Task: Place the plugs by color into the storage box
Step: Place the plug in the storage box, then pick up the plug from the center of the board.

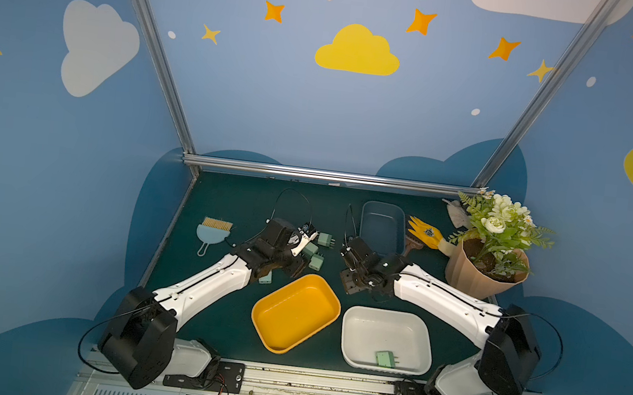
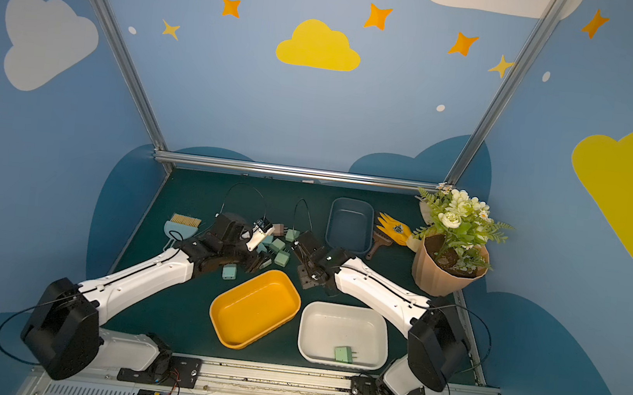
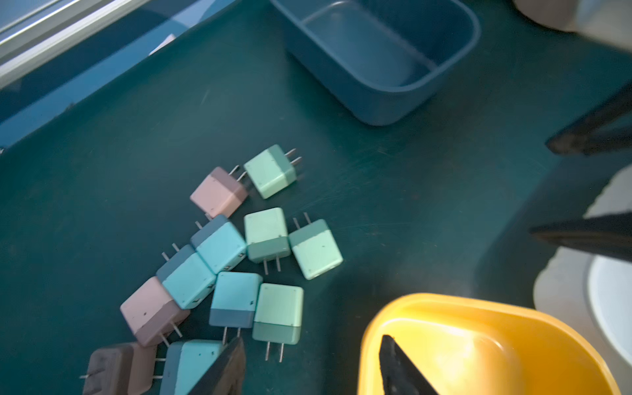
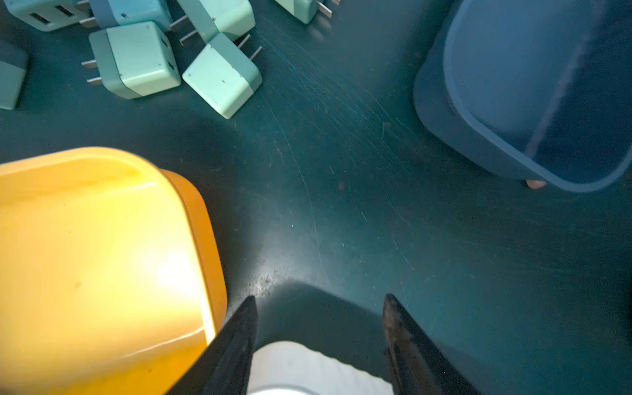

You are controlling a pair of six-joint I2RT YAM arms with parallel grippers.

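Left wrist view is showing my left tool (image 3: pixel 312 338) spread, empty, beside the plugs (image 3: pixel 220 244) heaped on the worktop (image 3: pixel 410 205); my right tool (image 4: pixel 319 297) is gaping empty too. Only one mint plug (image 1: pixel 385 358) is sitting in the white box (image 1: pixel 356 332); the rest are waiting.

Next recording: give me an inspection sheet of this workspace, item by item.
Surface: dark green tabletop, scratched.
Job's things: pink, blue and mint plugs clustered on the tabletop; one mint plug lies in the white box; yellow box and blue box hold nothing.
Clutter: dustpan with bristles, yellow glove, brown brush, flower pot.
Grippers: left hand open at the cluster's edge, holding nothing; right hand open over bare tabletop, holding nothing.
Cables: black cable loops above both wrists and at the bases.
Surroundings: blue walls with clouds and stars; aluminium frame.
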